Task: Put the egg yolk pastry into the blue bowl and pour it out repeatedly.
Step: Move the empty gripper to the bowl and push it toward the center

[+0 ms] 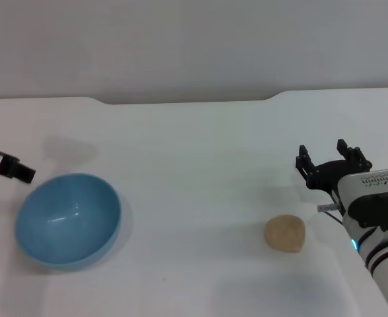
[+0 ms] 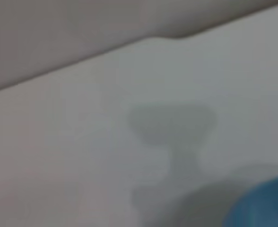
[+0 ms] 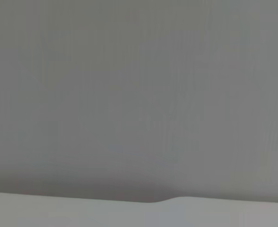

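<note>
The egg yolk pastry, a small tan lumpy ball, lies on the white table at the right front. The blue bowl stands upright and empty at the left front; its rim also shows in a corner of the left wrist view. My right gripper is open and empty, hovering just behind and to the right of the pastry, apart from it. My left gripper shows only partly at the far left edge, just behind the bowl's left rim.
The white table ends at a notched back edge against a grey wall. The right wrist view shows only that wall and the table's back edge.
</note>
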`<state>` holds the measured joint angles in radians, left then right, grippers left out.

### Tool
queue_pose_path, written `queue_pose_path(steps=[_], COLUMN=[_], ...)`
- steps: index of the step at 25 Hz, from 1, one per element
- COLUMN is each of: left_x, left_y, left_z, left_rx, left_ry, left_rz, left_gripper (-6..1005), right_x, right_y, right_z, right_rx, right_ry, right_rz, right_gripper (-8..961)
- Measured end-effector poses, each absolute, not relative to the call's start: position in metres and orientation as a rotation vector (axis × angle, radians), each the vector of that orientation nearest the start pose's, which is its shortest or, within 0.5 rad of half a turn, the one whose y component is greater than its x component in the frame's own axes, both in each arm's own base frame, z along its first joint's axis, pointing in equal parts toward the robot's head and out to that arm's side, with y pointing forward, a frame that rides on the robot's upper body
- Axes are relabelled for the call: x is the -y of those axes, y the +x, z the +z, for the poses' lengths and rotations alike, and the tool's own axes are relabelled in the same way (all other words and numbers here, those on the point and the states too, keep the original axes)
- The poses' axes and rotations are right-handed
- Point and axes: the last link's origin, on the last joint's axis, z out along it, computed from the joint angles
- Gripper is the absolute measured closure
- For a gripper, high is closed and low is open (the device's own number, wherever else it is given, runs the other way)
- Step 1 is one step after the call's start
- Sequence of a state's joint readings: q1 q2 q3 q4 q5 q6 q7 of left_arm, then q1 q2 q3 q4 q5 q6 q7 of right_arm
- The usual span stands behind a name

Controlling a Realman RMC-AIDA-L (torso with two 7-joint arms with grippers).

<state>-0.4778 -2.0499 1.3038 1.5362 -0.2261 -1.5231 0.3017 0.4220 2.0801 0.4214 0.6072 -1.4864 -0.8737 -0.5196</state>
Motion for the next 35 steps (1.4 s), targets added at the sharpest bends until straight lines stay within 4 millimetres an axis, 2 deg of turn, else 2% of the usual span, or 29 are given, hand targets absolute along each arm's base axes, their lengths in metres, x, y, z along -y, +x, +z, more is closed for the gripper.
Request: queue_pose_path(steps=[7, 16, 26, 35], left_x=[-0.355, -0.351, -0.349, -0.354], left_y=[-0.23, -0.233, -0.231, -0.236], left_z=[0.076, 0.061, 0.057, 0.038], left_rx=[1.128, 1.133, 1.147, 1.17], left_ry=[-2.042, -2.089, -2.11, -2.13], left_rz=[0.574, 0.647, 0.684, 0.717], left_gripper=[156, 156, 155, 156], right_x=[-0.315, -0.314, -0.313, -0.312], right_y=[0.291, 0.291, 0.291, 0.292], right_z=[-0.1, -0.1, -0.101, -0.101], right_rx=[-0.736, -0.738, -0.743, -0.747], right_ry=[-1.689, -1.689, -1.688, -1.685], right_rz=[0.398, 0.399, 0.399, 0.397], right_gripper=[259, 259, 259, 259])
